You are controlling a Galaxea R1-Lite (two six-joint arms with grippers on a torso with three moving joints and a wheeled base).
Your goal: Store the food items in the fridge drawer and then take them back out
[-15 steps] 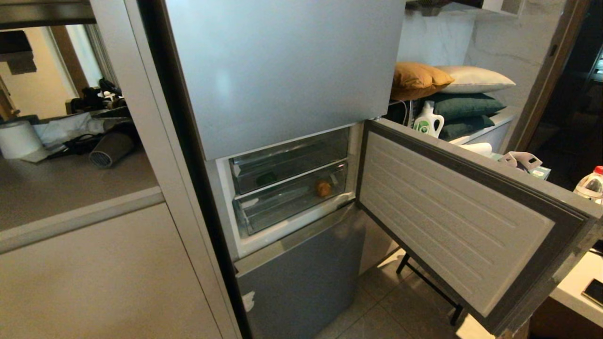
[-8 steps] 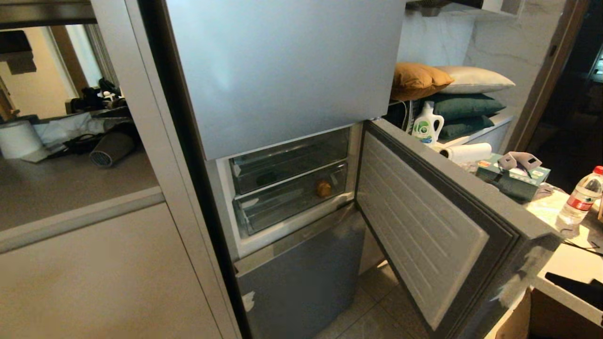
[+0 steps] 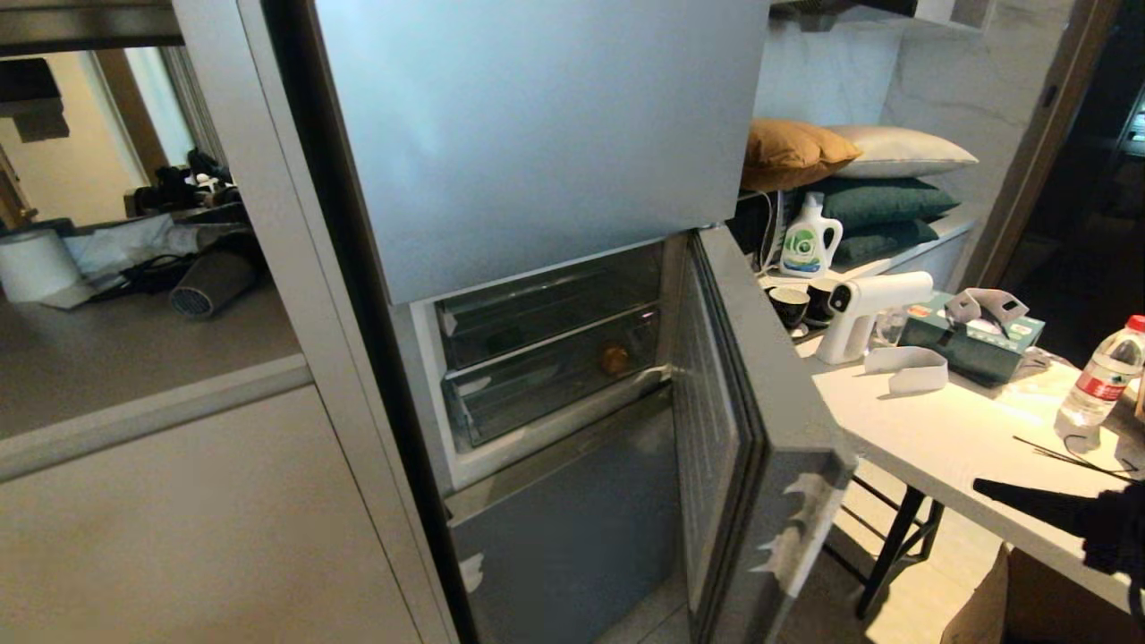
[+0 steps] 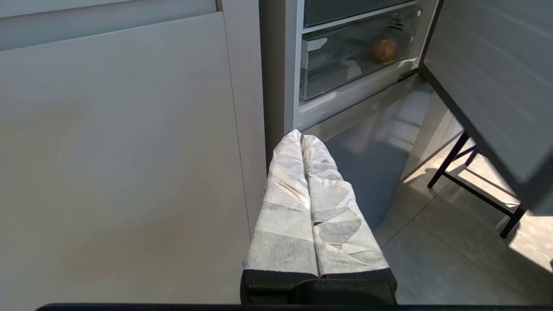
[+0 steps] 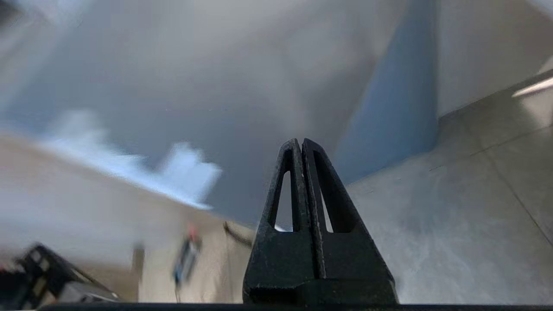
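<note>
The tan-yellow lump (image 3: 614,359) lies in the lower clear fridge drawer (image 3: 537,394), which is pushed in; it also shows in the left wrist view (image 4: 384,49). A dark green shape (image 3: 503,338) sits dimly behind the upper drawer's front. The grey fridge door (image 3: 756,447) stands half swung in, its edge facing me. My right gripper (image 3: 984,487) is shut and empty to the right of that door, over the table's edge; its black fingers (image 5: 293,181) are pressed together. My left gripper (image 4: 301,138), wrapped in white, is shut and empty low before the fridge.
A white table (image 3: 939,438) on black legs stands right of the fridge with a white spray gun (image 3: 863,313), a tissue box (image 3: 971,340) and a water bottle (image 3: 1096,385). Beige cabinet fronts (image 3: 179,537) fill the left. Pillows (image 3: 850,170) lie behind.
The fridge door has swung from wide open to about half shut, uncovering the table behind it. My right gripper has come into the head view at the lower right. Drawers and food have not moved.
</note>
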